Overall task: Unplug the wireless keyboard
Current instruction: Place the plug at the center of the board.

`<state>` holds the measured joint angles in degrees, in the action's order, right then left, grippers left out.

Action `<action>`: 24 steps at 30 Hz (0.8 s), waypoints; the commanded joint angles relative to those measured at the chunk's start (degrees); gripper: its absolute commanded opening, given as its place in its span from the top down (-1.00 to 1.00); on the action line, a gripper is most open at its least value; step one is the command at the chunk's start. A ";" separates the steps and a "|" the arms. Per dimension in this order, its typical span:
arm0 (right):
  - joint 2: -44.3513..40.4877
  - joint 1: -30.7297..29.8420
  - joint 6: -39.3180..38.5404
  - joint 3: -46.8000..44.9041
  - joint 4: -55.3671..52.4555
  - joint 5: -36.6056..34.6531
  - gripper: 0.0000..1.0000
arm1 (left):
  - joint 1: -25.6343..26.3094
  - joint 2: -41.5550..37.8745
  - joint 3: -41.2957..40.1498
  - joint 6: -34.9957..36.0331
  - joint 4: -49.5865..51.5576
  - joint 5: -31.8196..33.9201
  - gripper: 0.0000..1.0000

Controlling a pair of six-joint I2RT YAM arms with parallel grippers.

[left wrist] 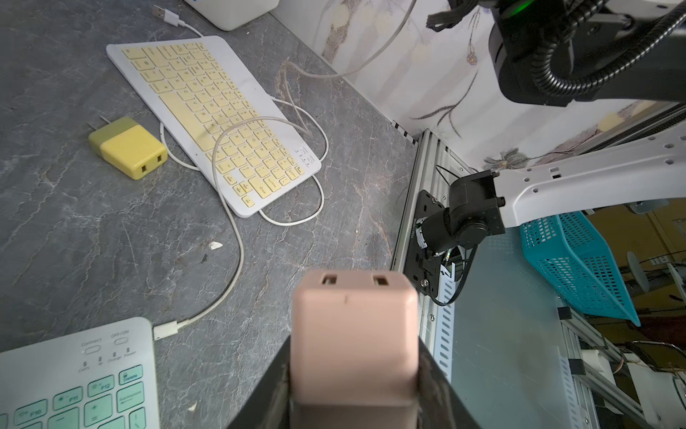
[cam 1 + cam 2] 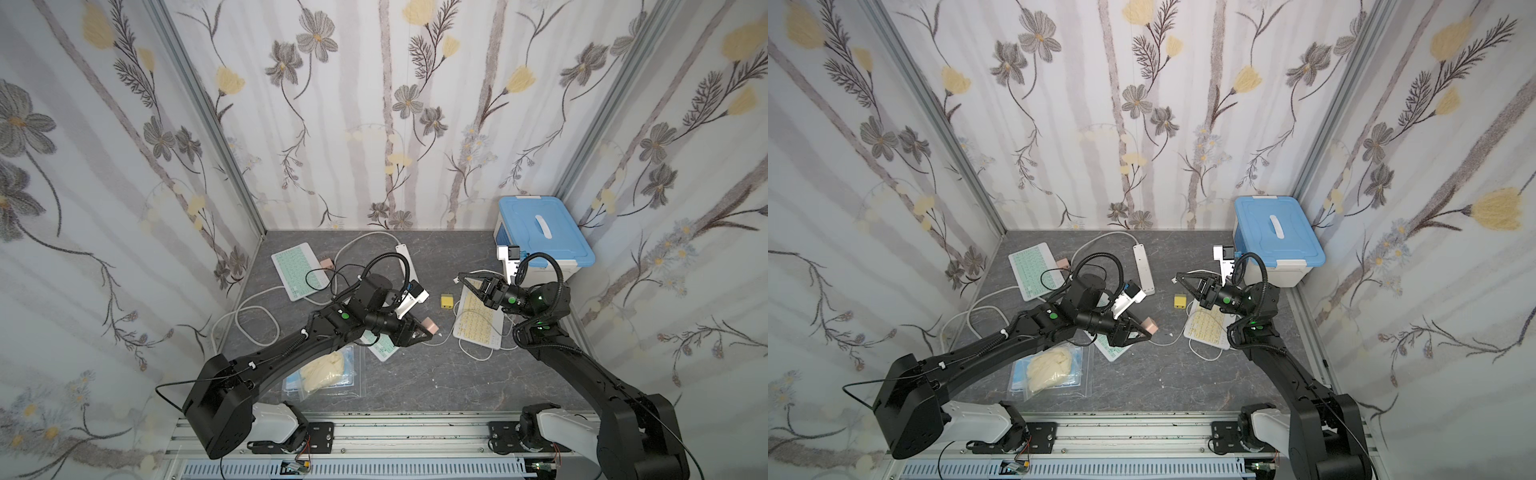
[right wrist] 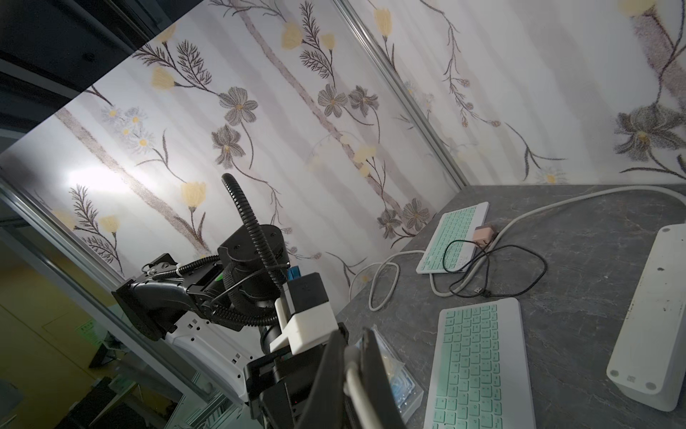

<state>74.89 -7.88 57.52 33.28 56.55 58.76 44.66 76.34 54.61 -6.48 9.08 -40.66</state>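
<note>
Both jaws grip: left gripper [image 2: 428, 332] the light, rigid charger [image 1: 354, 334]; right gripper [image 2: 462, 278] the limp cable [image 3: 350, 379], best held near its plug.

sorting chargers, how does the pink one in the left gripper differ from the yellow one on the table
The pink charger is plain pink, the yellow charger yellow and olive. The pink charger is clamped in the left gripper; the yellow charger lies loose on the table. Both show two empty USB ports.

Table [image 2: 436, 382] front lies bare — white cable [image 1: 242, 256] crosses the middle.
</note>
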 commanded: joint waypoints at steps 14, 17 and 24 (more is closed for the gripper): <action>-1.96 1.02 -6.28 -0.06 -5.90 -2.29 1.00 | -0.04 -2.07 -0.07 -1.82 1.53 17.64 1.00; -3.05 0.94 -14.80 -0.52 -14.57 -4.83 1.00 | -0.06 0.41 2.52 -3.89 2.12 28.96 1.00; -4.25 -2.25 -21.66 -9.52 -11.62 -18.03 1.00 | -0.12 8.95 8.24 -11.00 -0.74 43.61 1.00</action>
<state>71.26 -8.58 40.86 25.65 43.42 47.99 44.53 83.13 60.80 -13.89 10.92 -6.63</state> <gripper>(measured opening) 0.064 0.431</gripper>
